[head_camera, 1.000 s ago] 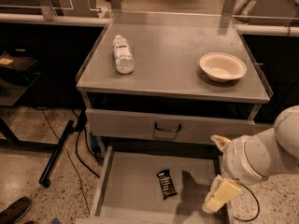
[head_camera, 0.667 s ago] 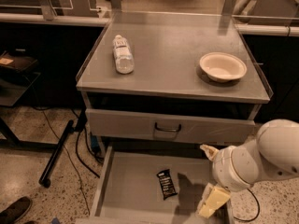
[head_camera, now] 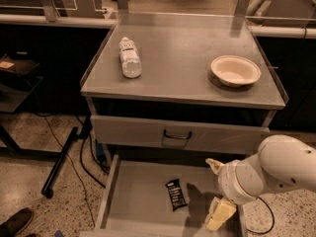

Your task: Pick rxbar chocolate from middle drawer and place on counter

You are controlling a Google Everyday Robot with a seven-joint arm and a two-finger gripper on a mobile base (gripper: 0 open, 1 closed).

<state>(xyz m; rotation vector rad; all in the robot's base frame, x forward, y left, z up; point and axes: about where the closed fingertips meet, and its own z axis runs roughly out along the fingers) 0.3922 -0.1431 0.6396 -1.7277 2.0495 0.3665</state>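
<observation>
The rxbar chocolate [head_camera: 176, 194], a small flat black wrapped bar, lies on the bottom of the pulled-out middle drawer [head_camera: 136, 201], near its centre. My gripper [head_camera: 217, 191] hangs over the drawer's right part, just right of the bar and apart from it. It is open, one pale finger up near the drawer front and the other low by the drawer's front right corner, and it holds nothing. The counter [head_camera: 182, 43] is the flat grey top of the cabinet above.
A clear plastic bottle [head_camera: 130, 58] lies on the counter's left part. A cream bowl [head_camera: 235, 70] sits at its right. A shut drawer front with a dark loop handle [head_camera: 177, 135] is above the open drawer. Cables and a dark pole [head_camera: 61, 162] lie on the floor at left.
My arm and gripper have moved left over the drawer, closer to the bar. The bar, bottle and bowl have not moved.
</observation>
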